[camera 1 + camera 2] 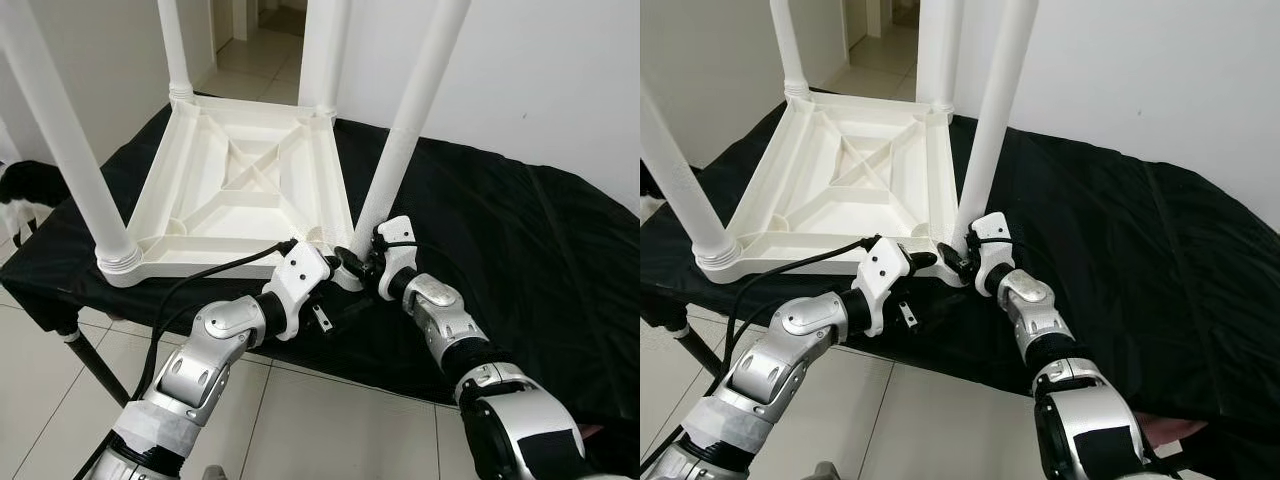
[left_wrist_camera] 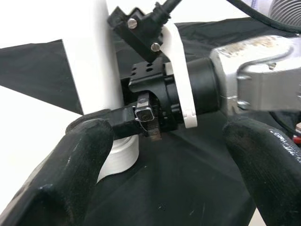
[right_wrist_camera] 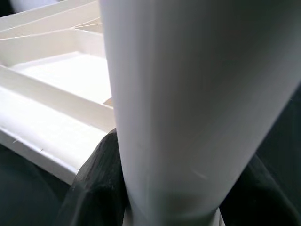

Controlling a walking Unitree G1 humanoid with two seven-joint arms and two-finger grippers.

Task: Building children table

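A white plastic children's table [image 1: 250, 180] lies upside down on a black-draped surface, its legs pointing up. My right gripper [image 1: 352, 264] is shut around the base of the near right leg [image 1: 410, 130], just above its collar; in the right wrist view its black fingers [image 3: 96, 186] hug the white leg [image 3: 188, 94] on both sides. My left gripper [image 1: 335, 292] hovers at the same corner, open. In the left wrist view its fingertips [image 2: 70, 179] stand wide apart with the right gripper [image 2: 155, 106] and the leg [image 2: 94, 56] beyond them.
The black cloth [image 1: 520, 250] runs far to the right of the upturned table. Its front edge drops to a tiled floor [image 1: 330, 420]. A dark metal support leg [image 1: 95, 365] stands at the lower left. A white wall [image 1: 560, 70] is behind, and a black-and-white shape [image 1: 25, 190] sits at the far left.
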